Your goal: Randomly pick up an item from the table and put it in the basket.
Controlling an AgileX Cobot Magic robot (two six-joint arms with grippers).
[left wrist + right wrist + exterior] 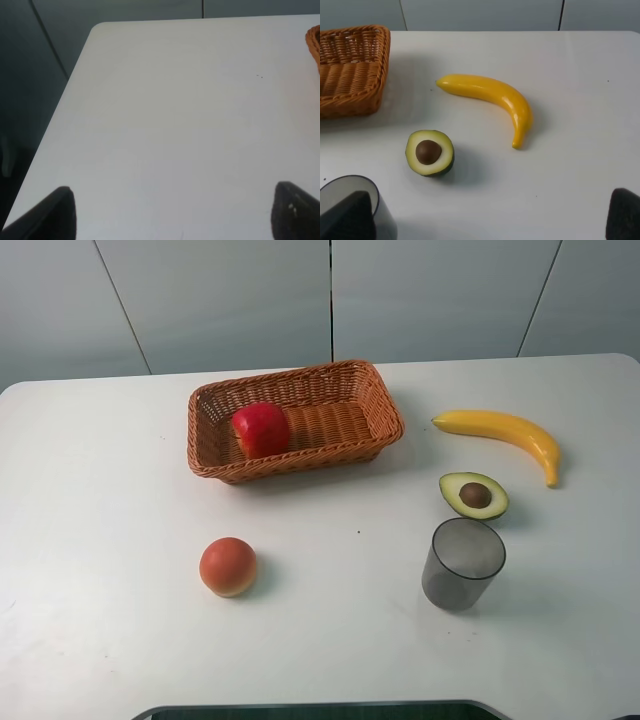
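The round red apple [261, 429] lies inside the orange-brown wicker basket [370, 400], in its left half, on the white table [100, 490]. Neither gripper shows in the exterior high view. In the left wrist view my left gripper [172, 215] is open and empty over bare tabletop, its dark fingertips [55, 215] far apart, with a sliver of the basket's rim [315, 45] at the picture's edge. In the right wrist view my right gripper [490, 215] is open and empty, and the basket's end [350, 75] shows beyond it.
A smaller orange-red fruit [228, 566] sits in front of the basket. To the basket's right lie a yellow banana [505, 432], a halved avocado [474, 495] and a dark translucent grey cup [462, 563]. The right wrist view shows the banana [495, 97], avocado [429, 152] and cup [345, 187].
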